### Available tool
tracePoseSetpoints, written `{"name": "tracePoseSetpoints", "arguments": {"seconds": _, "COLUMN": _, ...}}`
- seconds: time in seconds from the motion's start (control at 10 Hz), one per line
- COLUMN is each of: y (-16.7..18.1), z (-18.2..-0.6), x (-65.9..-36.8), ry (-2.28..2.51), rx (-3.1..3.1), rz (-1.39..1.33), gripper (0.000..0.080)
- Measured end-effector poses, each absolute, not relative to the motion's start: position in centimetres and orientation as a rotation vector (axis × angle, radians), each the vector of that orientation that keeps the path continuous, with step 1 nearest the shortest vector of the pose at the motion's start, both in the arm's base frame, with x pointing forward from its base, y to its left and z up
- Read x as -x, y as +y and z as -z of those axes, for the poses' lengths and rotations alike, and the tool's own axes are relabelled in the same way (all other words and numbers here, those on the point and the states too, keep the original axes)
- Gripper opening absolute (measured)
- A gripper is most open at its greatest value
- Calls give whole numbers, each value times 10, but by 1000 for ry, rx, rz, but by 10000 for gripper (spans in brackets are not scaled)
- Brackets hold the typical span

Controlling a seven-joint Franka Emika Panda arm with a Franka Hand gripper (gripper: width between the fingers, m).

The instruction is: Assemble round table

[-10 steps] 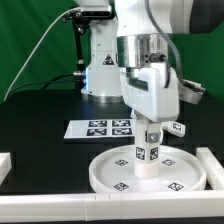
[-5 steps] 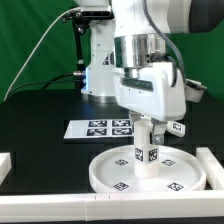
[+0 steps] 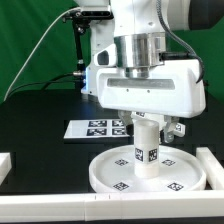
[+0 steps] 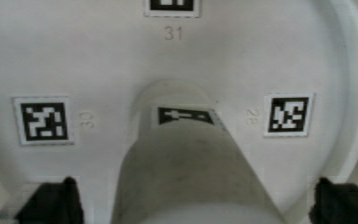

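The round disc lies flat near the front of the table, tags on its face. The short cylindrical leg stands upright on its central hub. My gripper hangs directly over the leg's top. In the wrist view the leg rises from the disc, and my gripper is open, its dark fingertips wide apart with a gap on each side of the leg. A small tagged white part, likely the cross-shaped base, lies behind the disc, mostly hidden by my hand.
The marker board lies flat behind the disc. White rails stand at the exterior view's right, left and front. The robot's base is at the back.
My hand has turned about its vertical axis over the leg, so its broad side now faces the exterior camera. The leg and disc have not moved.
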State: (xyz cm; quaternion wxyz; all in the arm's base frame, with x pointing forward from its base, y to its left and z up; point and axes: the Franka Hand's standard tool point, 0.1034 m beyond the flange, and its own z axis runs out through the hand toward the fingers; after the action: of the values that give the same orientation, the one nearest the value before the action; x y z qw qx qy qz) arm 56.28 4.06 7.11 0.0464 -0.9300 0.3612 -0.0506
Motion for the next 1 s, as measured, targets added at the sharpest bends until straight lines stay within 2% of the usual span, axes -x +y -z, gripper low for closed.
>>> {"name": "tracePoseSetpoints", "arguments": {"seconds": 0.4, "y": 50, "z": -71, "x": -563, "ry": 174, "rx": 3120, "rz": 150, "gripper": 649}}
{"name": "tracePoseSetpoints", "arguments": {"seconds": 0.8, "y": 46, "z": -71, "x": -564, "ry": -245, "rx": 3157, "rz": 148, "gripper": 649}}
{"name": "tracePoseSetpoints", "arguments": {"seconds": 1.0, "y": 45, "z": -74, "x": -564, "ry": -740, "rx": 3116, "rz": 114, "gripper": 649}}
